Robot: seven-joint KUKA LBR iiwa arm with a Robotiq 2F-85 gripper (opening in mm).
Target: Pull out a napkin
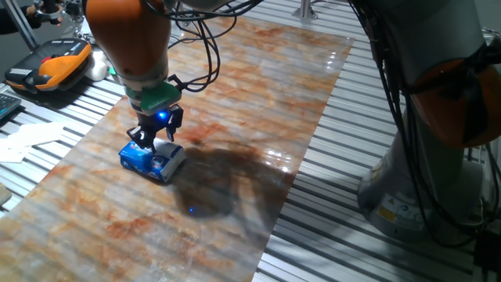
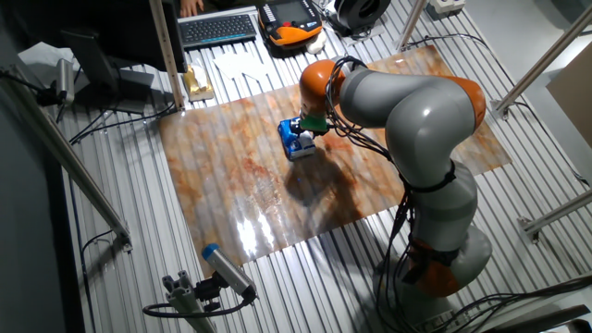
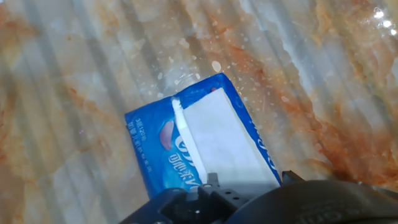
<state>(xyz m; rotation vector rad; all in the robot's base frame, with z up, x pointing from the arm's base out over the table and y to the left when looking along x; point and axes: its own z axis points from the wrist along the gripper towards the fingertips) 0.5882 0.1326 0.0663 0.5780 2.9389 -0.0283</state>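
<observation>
A small blue-and-white tissue pack (image 1: 152,160) lies on the marbled board (image 1: 235,102), left of its middle. In the hand view the pack (image 3: 152,155) lies slanted, and the white napkin (image 3: 221,143) shows flat in its top opening, beside a raised white flap strip. My gripper (image 1: 156,141) stands straight down on the pack, lit blue at the wrist. In the hand view the gripper (image 3: 249,182) has its black fingertips (image 3: 211,182) apart on either side of the napkin's near end, and it is part shut. The other fixed view shows the gripper (image 2: 305,137) on the pack (image 2: 296,143).
Grey metal slats surround the board. White papers (image 1: 31,137) lie on the slats at the left. An orange-and-black device (image 1: 55,63) sits at the back left. A keyboard (image 2: 217,28) lies beyond the board. The arm's base (image 1: 423,180) stands at the right.
</observation>
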